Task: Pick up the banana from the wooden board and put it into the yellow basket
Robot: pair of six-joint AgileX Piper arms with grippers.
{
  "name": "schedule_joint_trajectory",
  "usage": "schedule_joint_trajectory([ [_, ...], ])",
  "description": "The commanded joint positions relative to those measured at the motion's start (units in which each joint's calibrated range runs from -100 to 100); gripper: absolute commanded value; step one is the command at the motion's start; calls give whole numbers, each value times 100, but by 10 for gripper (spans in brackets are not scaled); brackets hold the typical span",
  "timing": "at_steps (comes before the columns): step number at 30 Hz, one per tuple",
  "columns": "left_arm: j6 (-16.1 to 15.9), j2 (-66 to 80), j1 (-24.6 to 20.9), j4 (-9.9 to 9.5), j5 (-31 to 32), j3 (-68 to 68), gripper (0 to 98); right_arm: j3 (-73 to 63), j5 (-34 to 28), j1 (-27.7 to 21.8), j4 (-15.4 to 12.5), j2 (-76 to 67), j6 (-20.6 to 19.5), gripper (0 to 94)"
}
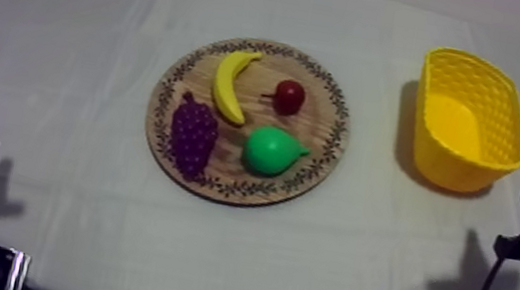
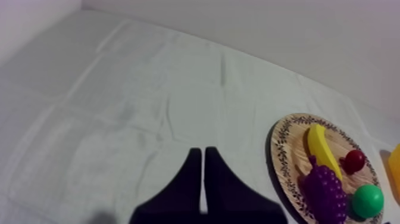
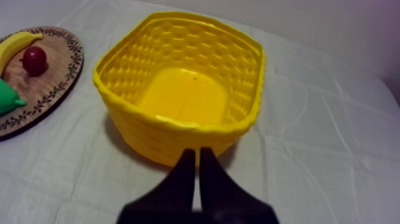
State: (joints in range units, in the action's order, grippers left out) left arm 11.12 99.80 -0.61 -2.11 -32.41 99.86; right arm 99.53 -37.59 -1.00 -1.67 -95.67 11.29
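The round wooden board with a patterned rim (image 1: 322, 132) sat mid-surface, with bare grey-white cloth (image 1: 83, 77) open all round it. On it the curved yellow banana (image 1: 231, 84) lay at the far side, its left and far flanks free. The small red fruit (image 1: 289, 96) stood just right of it, the purple bunch of grapes (image 1: 193, 136) crowded its near end, and the green pear (image 1: 270, 151) lay near right. The yellow woven basket (image 1: 500, 122) stood well apart at the right, mouth open upward, hollow free. Its near wall rose straight ahead of the right end effector (image 3: 197, 152).
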Motion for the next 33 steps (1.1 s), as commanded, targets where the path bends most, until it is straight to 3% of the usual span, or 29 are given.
schedule_joint_trajectory([
  [1,-1,3,0,-2,0,3,1,3,1,0,-1,0,2,6],
  [23,-1,3,0,-2,0,3,1,3,1,2,-1,0,5,6],
  [27,-1,3,0,-2,0,3,1,3,-3,44,-13,86,160,6],
  [33,-1,3,0,-2,0,3,1,-649,635,-114,-47,1482,229,6],
])
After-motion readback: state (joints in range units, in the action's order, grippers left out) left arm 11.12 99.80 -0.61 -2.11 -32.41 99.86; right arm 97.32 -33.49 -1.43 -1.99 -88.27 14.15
